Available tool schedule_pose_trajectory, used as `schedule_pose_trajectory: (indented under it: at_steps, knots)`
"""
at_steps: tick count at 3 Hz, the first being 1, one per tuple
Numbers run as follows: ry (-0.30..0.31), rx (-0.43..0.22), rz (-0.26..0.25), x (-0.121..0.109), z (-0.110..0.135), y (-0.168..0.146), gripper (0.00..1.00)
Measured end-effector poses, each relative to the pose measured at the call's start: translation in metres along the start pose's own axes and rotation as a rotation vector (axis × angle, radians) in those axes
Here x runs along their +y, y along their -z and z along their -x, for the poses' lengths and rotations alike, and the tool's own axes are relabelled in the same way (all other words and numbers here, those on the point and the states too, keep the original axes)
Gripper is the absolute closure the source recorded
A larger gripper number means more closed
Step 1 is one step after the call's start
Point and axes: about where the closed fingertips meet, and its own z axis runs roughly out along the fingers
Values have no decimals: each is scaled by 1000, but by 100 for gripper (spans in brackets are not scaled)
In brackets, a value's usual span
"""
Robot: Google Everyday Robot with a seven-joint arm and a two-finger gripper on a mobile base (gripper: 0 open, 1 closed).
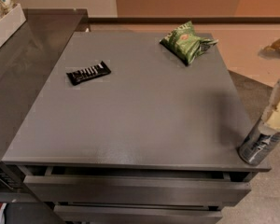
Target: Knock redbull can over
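Note:
The redbull can (255, 147), slim and dark grey-silver, stands at the front right corner of the grey table (144, 120), upright. Its top is hidden behind my gripper (279, 112), whose cream-coloured end comes in from the right edge of the view and sits right over the can's upper part. The rest of the arm is out of view.
A green snack bag (185, 42) lies at the back right of the table. A black snack bar (88, 72) lies at the left middle. A dark counter (32, 55) adjoins on the left with a white box (4, 20). Drawers (135, 190) sit below the front edge.

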Motion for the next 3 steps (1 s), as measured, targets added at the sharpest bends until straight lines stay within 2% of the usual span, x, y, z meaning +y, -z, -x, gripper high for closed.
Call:
schedule_pose_trajectory:
  at_steps: [2,3]
  knots:
    - [-103,-164,72,16,-28,-1,0]
    - [-121,-229,61,24,-35,2,0]
